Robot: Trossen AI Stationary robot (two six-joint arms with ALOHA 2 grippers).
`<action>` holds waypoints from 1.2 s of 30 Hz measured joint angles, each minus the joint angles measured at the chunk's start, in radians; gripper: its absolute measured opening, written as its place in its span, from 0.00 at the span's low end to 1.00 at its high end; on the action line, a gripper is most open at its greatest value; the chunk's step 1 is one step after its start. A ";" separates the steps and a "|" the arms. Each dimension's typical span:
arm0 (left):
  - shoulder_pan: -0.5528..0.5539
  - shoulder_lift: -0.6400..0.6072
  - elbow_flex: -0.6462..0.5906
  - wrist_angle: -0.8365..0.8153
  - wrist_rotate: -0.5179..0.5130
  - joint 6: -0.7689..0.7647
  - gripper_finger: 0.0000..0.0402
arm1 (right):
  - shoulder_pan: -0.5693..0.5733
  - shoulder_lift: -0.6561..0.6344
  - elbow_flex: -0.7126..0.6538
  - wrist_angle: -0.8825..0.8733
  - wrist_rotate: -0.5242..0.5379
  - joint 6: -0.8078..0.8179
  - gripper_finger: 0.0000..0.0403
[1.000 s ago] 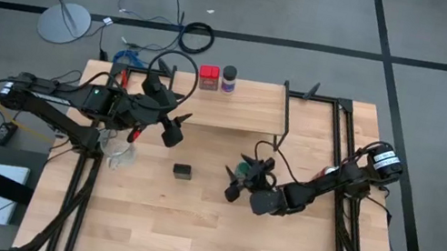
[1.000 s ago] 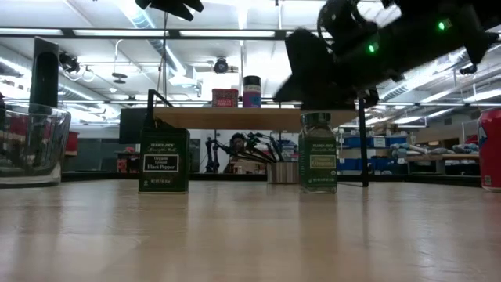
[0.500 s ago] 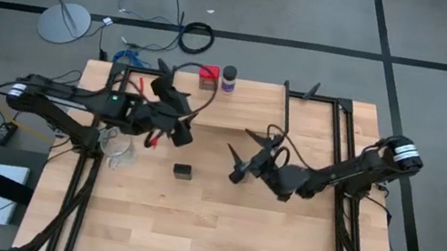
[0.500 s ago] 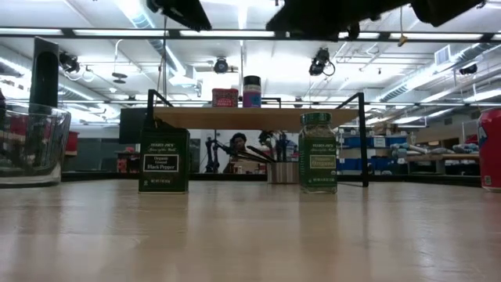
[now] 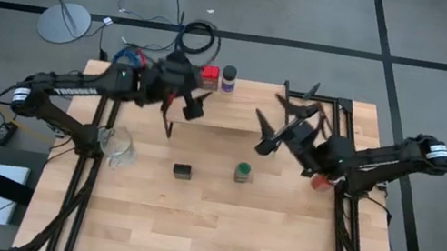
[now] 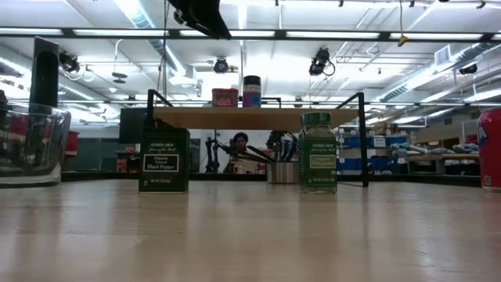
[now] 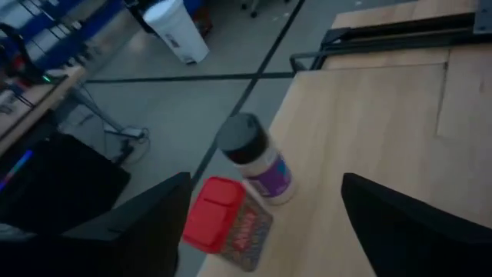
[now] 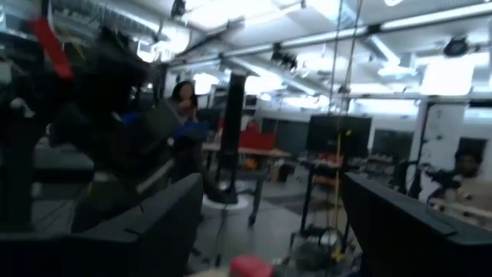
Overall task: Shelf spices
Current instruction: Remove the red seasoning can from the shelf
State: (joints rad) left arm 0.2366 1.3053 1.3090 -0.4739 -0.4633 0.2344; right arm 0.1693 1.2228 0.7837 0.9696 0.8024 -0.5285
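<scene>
**Two spices shelved, two on the table, both arms held clear**

Nearest the low camera, the dark square tin (image 6: 163, 160) stands on the tabletop (image 6: 250, 235); its label reads "Trader Joe's… Organic Ground Black Pepper". Just right of it in that view stands the green jar (image 6: 317, 153), whose label is too small to read beyond a brand line at the top. From above, the two sit near each other in the open middle of the table, the tin at (image 5: 182, 171) and the jar at (image 5: 243, 172).

A second ago the right gripper (image 5: 273, 134) was low over the green jar, its body filling the low view. It has since risen and swung back toward the shelf (image 5: 235, 114), leaving the jar upright and untouched where it stood. Its fingers look spread apart and hold nothing. The left gripper (image 5: 178, 110) has moved level, back toward the shelf's left end; its fingers (image 7: 138, 223) are wide apart and empty.

Farther back, on the shelf's plank, the red square tin (image 7: 229, 223) and the dark-lidded, purple-labelled jar (image 7: 257, 158) stand just beside each other at the back edge, left of the middle; their lettering cannot be read.

So the job looks half done: both table items need carrying up, and neither gripper is committed to one.

A clear glass cup (image 6: 27, 145) and a red drink can (image 6: 491, 149) sit at the table's edges.
</scene>
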 joint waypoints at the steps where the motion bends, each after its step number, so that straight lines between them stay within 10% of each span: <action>1: 0.028 0.001 0.010 -0.016 0.039 0.004 0.87 | -0.006 -0.015 0.000 0.001 -0.009 -0.013 0.76; 13: 0.276 0.127 0.252 -0.305 0.370 0.184 0.90 | -0.024 -0.051 0.000 -0.007 -0.013 -0.127 0.76; 24: 0.361 0.447 0.546 -0.633 0.404 0.248 0.90 | -0.028 -0.052 0.000 -0.007 -0.010 -0.127 0.76; 36: 0.397 0.561 0.588 -0.634 0.421 0.264 0.88 | -0.037 -0.052 0.000 -0.018 0.010 -0.128 0.76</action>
State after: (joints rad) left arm 0.6333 1.8659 1.8970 -1.1075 -0.0424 0.4980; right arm 0.1318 1.1709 0.7837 0.9518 0.8127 -0.6563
